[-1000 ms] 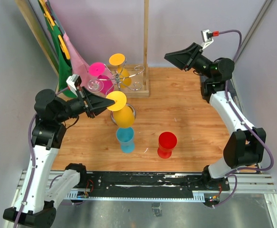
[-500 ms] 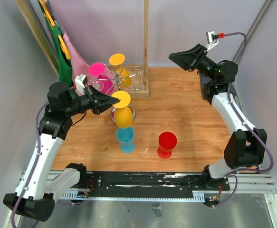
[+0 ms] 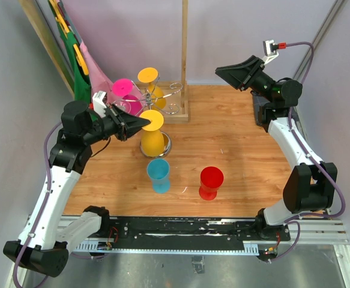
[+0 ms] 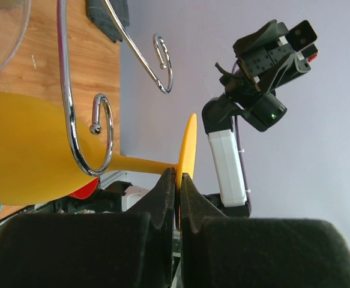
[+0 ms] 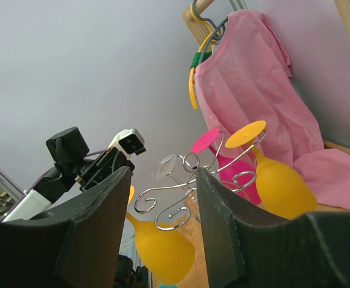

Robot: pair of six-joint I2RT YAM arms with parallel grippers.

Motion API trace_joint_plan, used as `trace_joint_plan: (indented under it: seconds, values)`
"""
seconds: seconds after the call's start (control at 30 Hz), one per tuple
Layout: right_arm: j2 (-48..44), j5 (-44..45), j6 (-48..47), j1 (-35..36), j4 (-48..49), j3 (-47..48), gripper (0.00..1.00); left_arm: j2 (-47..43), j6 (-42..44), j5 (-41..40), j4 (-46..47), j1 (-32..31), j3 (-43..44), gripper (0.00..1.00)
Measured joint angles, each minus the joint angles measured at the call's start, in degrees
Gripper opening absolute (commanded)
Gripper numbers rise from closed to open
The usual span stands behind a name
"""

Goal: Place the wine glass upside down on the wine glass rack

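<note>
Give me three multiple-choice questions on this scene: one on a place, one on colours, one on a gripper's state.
1. The left gripper grips the yellow glass by its: A bowl, B foot, C stem.
2. The glasses standing on the table are: A blue and red, B green and pink, C both yellow.
3. The right gripper is: A open, B shut on a glass, C shut on the rack.
Answers: B, its fingers pinch the foot's edge; A, blue glass and red glass stand there; A, nothing between its spread fingers.

yellow wine glass (image 3: 153,141), silver wine glass rack (image 4: 62,72), blue cup (image 3: 158,174), red cup (image 3: 211,182)
</note>
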Motion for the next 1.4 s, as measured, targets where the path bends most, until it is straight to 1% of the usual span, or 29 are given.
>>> trace_joint_plan:
  seconds: [0.33,0.83,1.4]
  values:
    - [0.39,0.00,1.68,-0.39,2.29,-0.07,0.49,0.52,0.63,-3.02,-0.50,-0.72,0.09,0.00]
    - [1.73,0.00,3.02,-0.52,4.07,-0.61,0.49,1.62,1.70,-11.56,-0.94,-3.93,2.14,0.00]
    - [2.82,0.02,4.50,-0.72,5.84,-0.61,0.49,0.83,1.62,-17.92,-1.16,-6.29,1.51,0.00]
